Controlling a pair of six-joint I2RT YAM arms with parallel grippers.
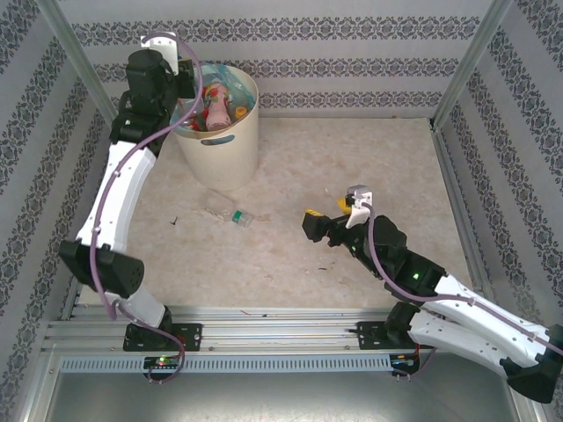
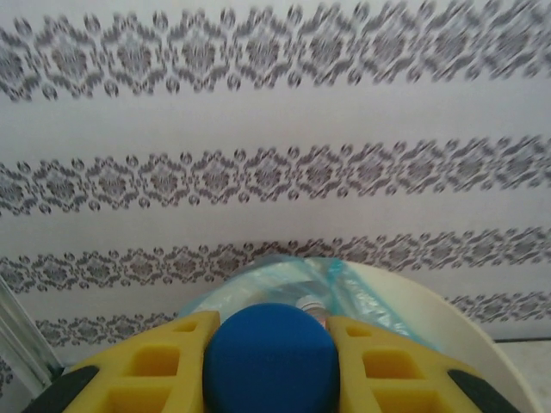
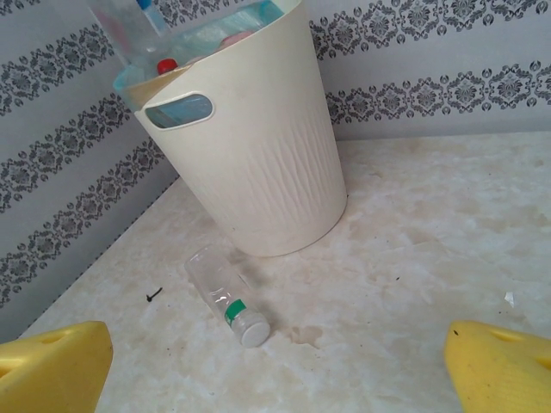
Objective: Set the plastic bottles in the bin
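The left gripper [image 2: 271,325] is clamping a blue-capped bottle [image 2: 269,366] between its yellow fingers [image 2: 164,361], and the cap is hiding the bottle's body. Just beyond and below it, the bin [image 2: 430,318] is running out of frame. The right gripper [image 3: 275,344] is standing wide open, fingers cut off at the lower corners. Ahead of it a clear bottle [image 3: 225,297] is lying on the table [image 3: 413,224] near the bin's foot. The bottles inside [image 1: 215,105] are sitting half hidden by the rim.
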